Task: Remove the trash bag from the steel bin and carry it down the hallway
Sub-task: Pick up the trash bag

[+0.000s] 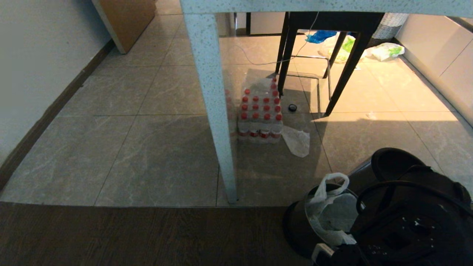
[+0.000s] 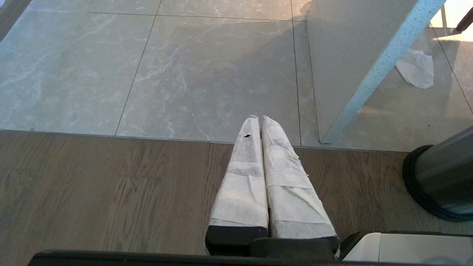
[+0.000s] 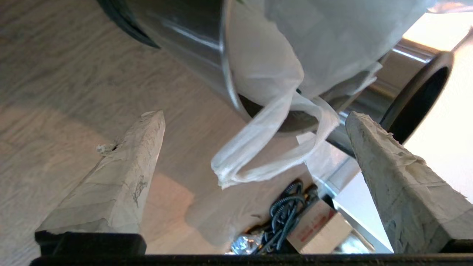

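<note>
My right gripper (image 3: 255, 147) is spread wide, holding nothing, its two taped fingers (image 3: 125, 173) on either side of one loop handle of the trash bag (image 3: 281, 77); handle hangs between them, I can't tell if it touches either finger. The bag is still inside the steel bin (image 1: 299, 225), bunched over the rim, another handle sticking up above the opening in the head view. The bin stands on the dark wood floor (image 1: 129, 236), near the edge of the tiles (image 1: 162, 159). My right arm (image 1: 410, 221) fills the lower right of the head view, over the bin.

My left gripper (image 2: 261, 122) is closed, fingers pressed together, empty, hanging over the wood floor, bin off to its side.

On the tiles: a white table leg (image 1: 212, 103), a pack of red-capped bottles (image 1: 260, 114), a flat clear plastic scrap (image 1: 297, 142) beside it.
</note>
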